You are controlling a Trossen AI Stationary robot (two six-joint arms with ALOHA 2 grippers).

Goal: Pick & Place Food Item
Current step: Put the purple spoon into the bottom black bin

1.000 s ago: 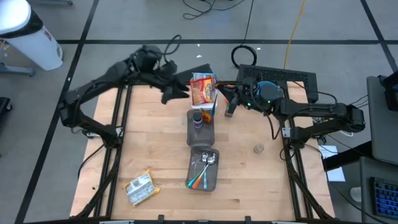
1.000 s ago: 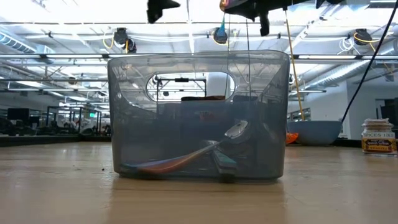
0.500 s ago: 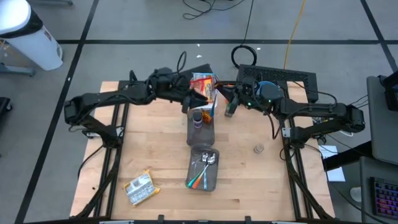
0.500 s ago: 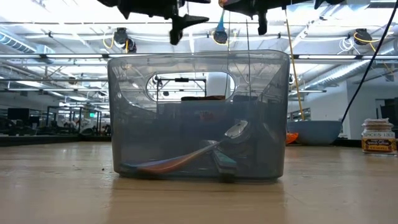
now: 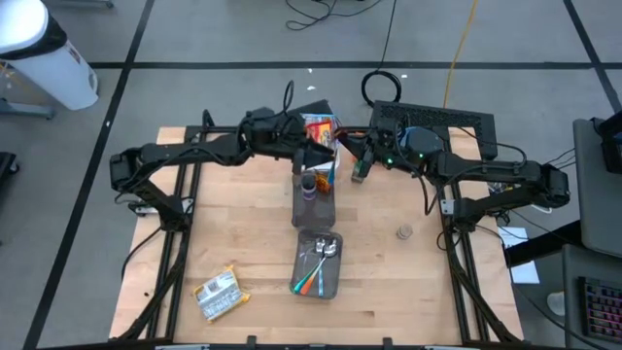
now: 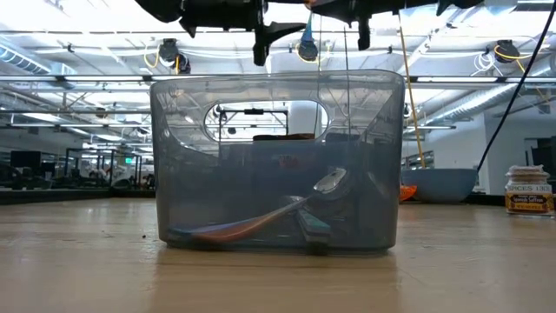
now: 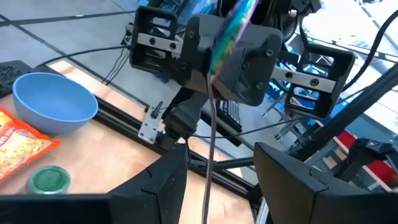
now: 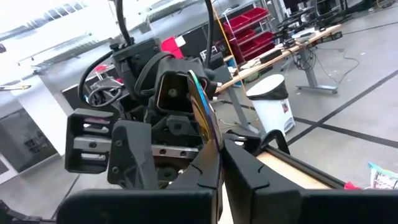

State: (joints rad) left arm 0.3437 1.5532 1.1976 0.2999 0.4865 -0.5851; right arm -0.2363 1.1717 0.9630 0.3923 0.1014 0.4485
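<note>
Above the far end of the wooden table (image 5: 243,224), the right gripper (image 8: 217,155) is squeezed tight on a thin shiny utensil (image 8: 202,109). The utensil is up in the air, standing on its edge between the two dark fingers. It shines in many colours.

From the left wrist view, the left gripper (image 7: 214,186) faces the right gripper. Its two fingers (image 7: 155,186) are spread apart with the utensil's thin shaft between them. Most of the utensil is ahead of them and they do not touch it. The thin shaft reaches down in front.

Seen from high up, both arms meet over the far middle of the table. An orange noodle bag (image 5: 319,136) lies on the table under them. A blue bowl (image 7: 53,102) sits beside that bag, and a small jar with a green lid (image 7: 50,180) is near it.

Two clear bins stand in a row down the middle of the table. The farther bin (image 5: 313,199) has a small jar in it. The nearer bin (image 6: 278,161) has spoons (image 6: 326,184) lying inside. A snack bag (image 5: 217,294) lies by itself near the front left corner. A little round thing (image 5: 404,231) sits on the right side of the table.
</note>
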